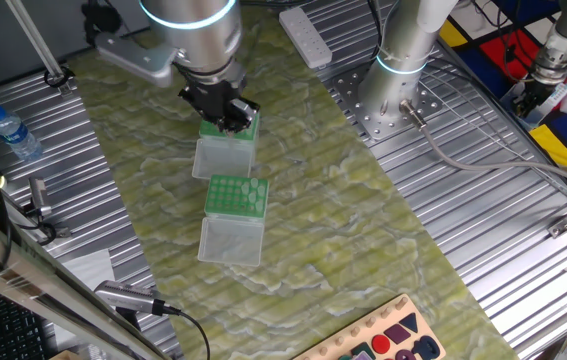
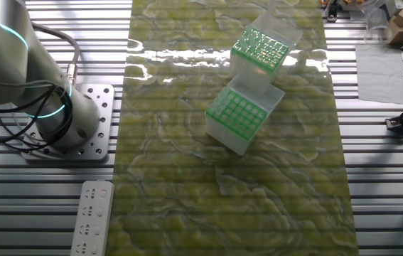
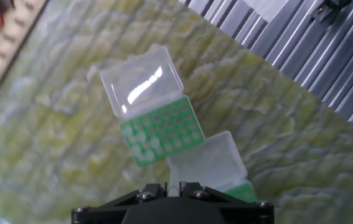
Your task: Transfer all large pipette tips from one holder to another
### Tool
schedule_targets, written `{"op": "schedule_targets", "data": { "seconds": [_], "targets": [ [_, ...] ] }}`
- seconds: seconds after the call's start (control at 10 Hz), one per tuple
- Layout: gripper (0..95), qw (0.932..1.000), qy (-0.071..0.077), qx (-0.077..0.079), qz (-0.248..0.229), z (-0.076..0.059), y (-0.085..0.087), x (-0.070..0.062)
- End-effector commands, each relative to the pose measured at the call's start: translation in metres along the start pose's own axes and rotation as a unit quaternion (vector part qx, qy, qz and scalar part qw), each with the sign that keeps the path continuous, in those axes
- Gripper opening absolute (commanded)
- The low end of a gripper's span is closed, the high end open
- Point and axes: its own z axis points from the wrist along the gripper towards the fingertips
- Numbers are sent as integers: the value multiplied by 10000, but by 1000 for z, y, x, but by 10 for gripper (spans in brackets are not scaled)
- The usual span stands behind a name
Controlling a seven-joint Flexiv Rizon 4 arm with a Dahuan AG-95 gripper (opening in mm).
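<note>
Two holders with green perforated tops stand on the mat with their clear lids open. In one fixed view my gripper [image 1: 227,116] hangs high above the far holder [image 1: 246,127], and the near holder [image 1: 235,195] lies in front of it. Whitish large pipette tips [image 1: 254,187] fill a few holes of the near holder [image 3: 162,132]. In the hand view my gripper [image 3: 173,188] has its fingers close together on a whitish pipette tip [image 3: 172,192]. The other fixed view shows both holders [image 2: 238,114] [image 2: 260,48] but not the gripper.
A green-yellow mat [image 1: 343,250] covers the table's middle, with ribbed metal on both sides. A water bottle [image 1: 13,133] lies at the left, a white power strip [image 1: 305,37] at the back and a board with coloured shapes [image 1: 388,340] at the front edge. The arm's base [image 2: 59,117] stands beside the mat.
</note>
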Motion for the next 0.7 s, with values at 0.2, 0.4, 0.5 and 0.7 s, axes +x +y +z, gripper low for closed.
{"op": "schedule_targets", "data": {
  "seconds": [0.2,0.4,0.5,0.7],
  "targets": [
    [0,9976,138,280,-615,24,-16,13],
    [0,9954,167,373,-869,42,-24,19],
    [0,9943,156,424,-968,49,-27,22],
    [0,9934,128,428,-1059,59,-32,21]
  ]
}}
